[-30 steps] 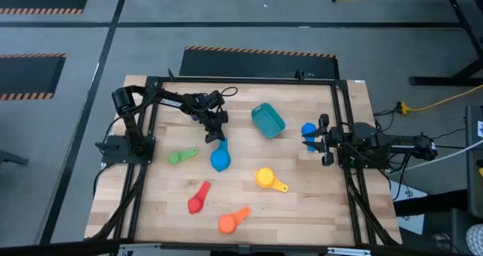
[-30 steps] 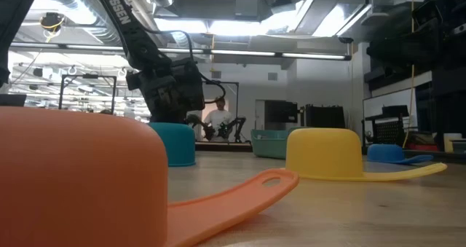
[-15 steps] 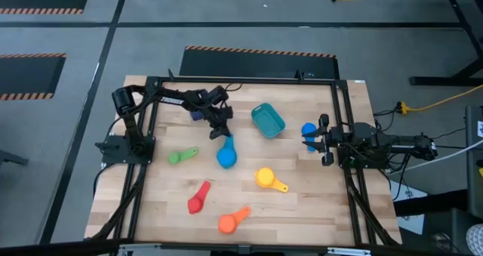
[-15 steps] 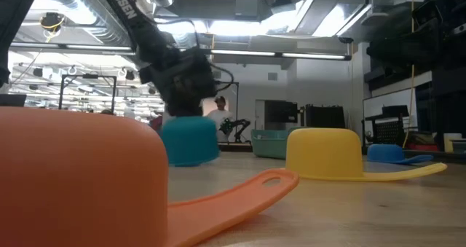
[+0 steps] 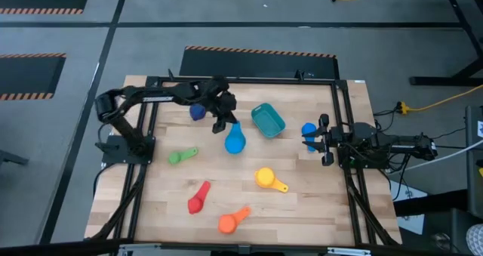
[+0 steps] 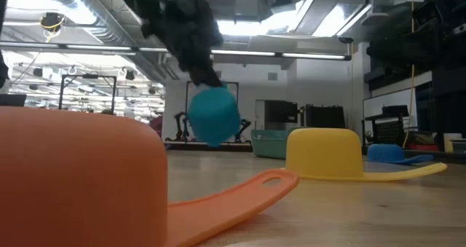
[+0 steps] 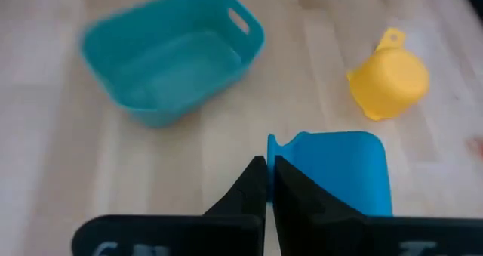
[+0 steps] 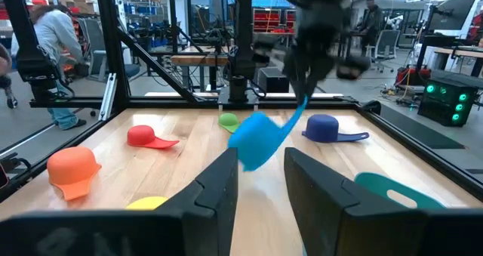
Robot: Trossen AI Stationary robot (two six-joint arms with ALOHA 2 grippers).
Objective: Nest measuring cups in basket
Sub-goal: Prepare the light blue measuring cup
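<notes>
The left gripper [image 5: 223, 124] had its jaws pinched shut on the handle of the light blue cup [image 5: 235, 140], which hung clear of the worktop with its bowl dangling below the fingers, near the middle of the worktop and just beside the basket [image 5: 268, 120] on the side away from the right edge. The basket sat toward the far edge and looked empty in the left wrist view. To do this step well, the cup probably needed carrying over the basket's open mouth and its bowl turned upright before release, since a hanging bowl could catch the low wall or land on its side. The right gripper [image 5: 324, 139] waited at the right edge with its jaws partly apart and nothing between them, just beside another blue cup [image 5: 308, 129]. The dark blue cup [image 5: 197, 111] lay toward the far edge, while the green [image 5: 181, 155], yellow [image 5: 266, 178], red [image 5: 198, 198] and orange [image 5: 232, 220] cups lay nearer the front edge.
</notes>
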